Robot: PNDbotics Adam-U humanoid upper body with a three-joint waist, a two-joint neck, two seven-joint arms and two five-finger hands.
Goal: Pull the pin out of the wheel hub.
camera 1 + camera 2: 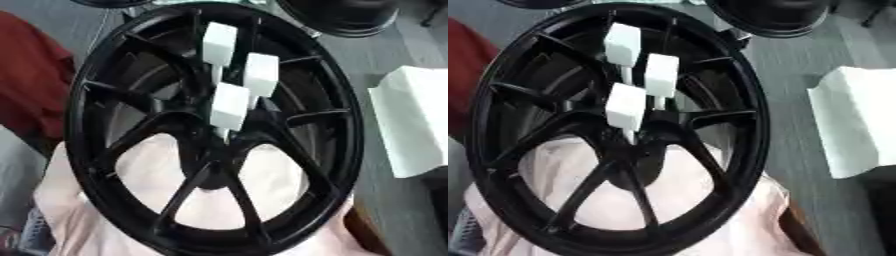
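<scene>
— Looking down on grey floor [385, 55] and pale pink cloth [61, 200], and finding the black wheel [350, 150] propped at a tilt on that cloth. Filling most of both views.

— And hunting for the pin?

— Counting three white block-headed ones, all seated in the hub [217, 142] around the middle. Naming them the top pin [219, 44], the right pin [261, 73] and the lowest pin [230, 106], bunched close together, thin stems running down into the dark.

— Seeing either hand?

— Seeing neither, left or right, so not telling fingers apart or together. Judging the pull as not yet begun.

— Advising what, then?

— Starting, probably, with the lowest pin, sitting nearest and most exposed. Closing on the white block from its two free sides, not on the stem. Drawing straight out along the stem's line, away from the hub face, rather than levering sideways. Steadying the rim with the other hand, possibly, given soft cloth underneath and a likely rock or slide.

— Worrying about anything nearby?

— Crowding, mainly: knocking the right pin or top pin while reaching. Noting spokes flanking the stems too. Otherwise, passing over a white sheet [411, 120] on the floor at right, something red [31, 85] at left, and a second dark wheel [350, 17] beyond, all lying well apart from the hub.
</scene>
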